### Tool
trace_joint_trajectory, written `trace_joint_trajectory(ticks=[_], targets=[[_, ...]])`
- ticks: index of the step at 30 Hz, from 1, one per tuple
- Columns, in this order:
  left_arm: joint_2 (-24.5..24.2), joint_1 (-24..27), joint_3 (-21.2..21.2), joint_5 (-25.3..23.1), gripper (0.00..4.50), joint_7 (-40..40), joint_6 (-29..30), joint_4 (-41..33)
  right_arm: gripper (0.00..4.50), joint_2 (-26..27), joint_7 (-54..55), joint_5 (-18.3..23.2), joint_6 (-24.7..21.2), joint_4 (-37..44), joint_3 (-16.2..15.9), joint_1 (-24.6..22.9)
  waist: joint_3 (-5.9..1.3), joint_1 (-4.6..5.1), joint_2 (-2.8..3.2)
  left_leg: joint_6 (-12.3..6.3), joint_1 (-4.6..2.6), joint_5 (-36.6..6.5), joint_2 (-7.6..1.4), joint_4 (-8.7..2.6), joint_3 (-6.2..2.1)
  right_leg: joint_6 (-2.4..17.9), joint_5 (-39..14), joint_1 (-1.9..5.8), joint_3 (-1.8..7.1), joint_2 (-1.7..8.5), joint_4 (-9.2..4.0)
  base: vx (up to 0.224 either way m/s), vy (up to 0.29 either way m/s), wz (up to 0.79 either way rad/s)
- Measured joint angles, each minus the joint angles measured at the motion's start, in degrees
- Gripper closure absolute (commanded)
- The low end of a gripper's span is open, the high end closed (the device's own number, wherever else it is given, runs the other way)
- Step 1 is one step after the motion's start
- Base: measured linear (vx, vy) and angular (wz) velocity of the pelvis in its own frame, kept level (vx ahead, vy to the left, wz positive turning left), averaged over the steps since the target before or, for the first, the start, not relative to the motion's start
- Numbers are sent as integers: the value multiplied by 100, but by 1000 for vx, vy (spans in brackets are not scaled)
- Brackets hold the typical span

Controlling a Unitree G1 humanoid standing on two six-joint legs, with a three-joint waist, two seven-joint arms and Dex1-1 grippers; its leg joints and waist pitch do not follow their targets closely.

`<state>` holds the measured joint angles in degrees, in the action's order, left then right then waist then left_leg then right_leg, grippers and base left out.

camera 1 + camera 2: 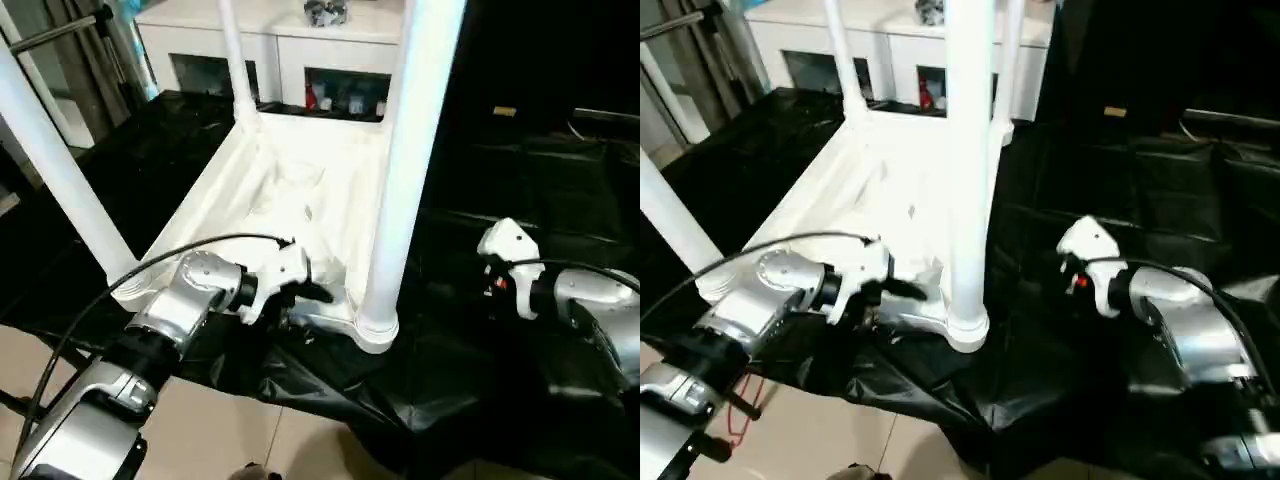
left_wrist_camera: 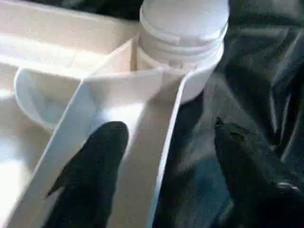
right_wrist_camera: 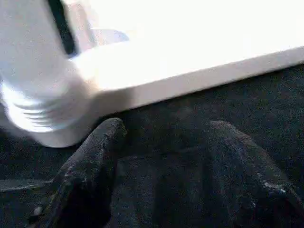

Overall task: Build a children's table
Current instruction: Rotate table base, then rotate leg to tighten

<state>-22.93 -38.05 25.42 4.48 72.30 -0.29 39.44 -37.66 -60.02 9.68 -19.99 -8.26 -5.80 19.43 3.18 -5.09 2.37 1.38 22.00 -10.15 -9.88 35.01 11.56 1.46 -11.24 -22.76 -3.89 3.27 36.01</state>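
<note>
1. The tabletop (image 1: 290, 190) lies upside down on the black cloth (image 1: 500, 250), ribs facing up.
2. Legs (image 1: 405, 170) stand upright in its corner sockets.
3. The left gripper (image 2: 161, 175) is at the near rim beside the near leg; one finger (image 2: 90, 175) is inside the rim, the other outside, jaws apart, not pressing the wall.
4. The right gripper (image 3: 161, 175) hangs above the cloth near the tabletop, jaws open and empty.
</note>
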Motion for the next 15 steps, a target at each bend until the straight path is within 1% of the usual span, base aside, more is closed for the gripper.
trace_joint_trajectory(ticks=[2,4,5,6,7,10,12,15], targets=[[12,-117,5,-67,162,6,-150,224,147,-95,-66,93,-88,185,-8,-83,0,-7,1,0,1,0,0,0,0,0,0,1,-1,0,-3,0,0,0],[29,-240,-9,-109,167,3,-335,551,147,-132,-155,197,-223,380,-7,-157,-1,-10,2,-1,2,0,0,0,-1,0,0,4,-1,0,-6,0,0,0],[52,-280,-26,-142,182,16,-394,679,147,-150,-208,201,-260,440,-19,-182,-2,-11,2,-2,3,-1,1,0,-1,0,0,4,-1,1,-7,0,0,0],[61,-286,-38,-150,182,32,-427,726,147,-171,-246,203,-295,499,-28,-200,-1,-12,2,-2,4,-1,2,0,-1,0,0,4,-2,2,-8,0,0,0],[74,-307,-47,-152,198,67,-468,783,147,-193,-277,205,-318,543,-33,-212,-2,-12,2,-2,4,-1,1,0,-1,0,0,4,-2,2,-8,0,0,0],[90,-359,-69,-156,217,125,-540,928,147,-219,-333,209,-352,606,-37,-269,-2,-13,2,-2,2,-1,1,0,-2,0,0,6,-4,2,-8,0,0,0],[83,-431,-89,-197,239,159,-633,1104,147,-258,-368,209,-372,643,-64,-376,-3,-17,4,-2,3,-1,1,0,-3,0,0,6,-6,2,-8,0,0,0],[109,-529,-94,-224,254,224,-760,1340,147,-289,-374,211,-446,692,-101,-402,-5,-12,7,-3,3,-1,1,0,-3,0,0,5,-5,2,-8,0,0,0]])
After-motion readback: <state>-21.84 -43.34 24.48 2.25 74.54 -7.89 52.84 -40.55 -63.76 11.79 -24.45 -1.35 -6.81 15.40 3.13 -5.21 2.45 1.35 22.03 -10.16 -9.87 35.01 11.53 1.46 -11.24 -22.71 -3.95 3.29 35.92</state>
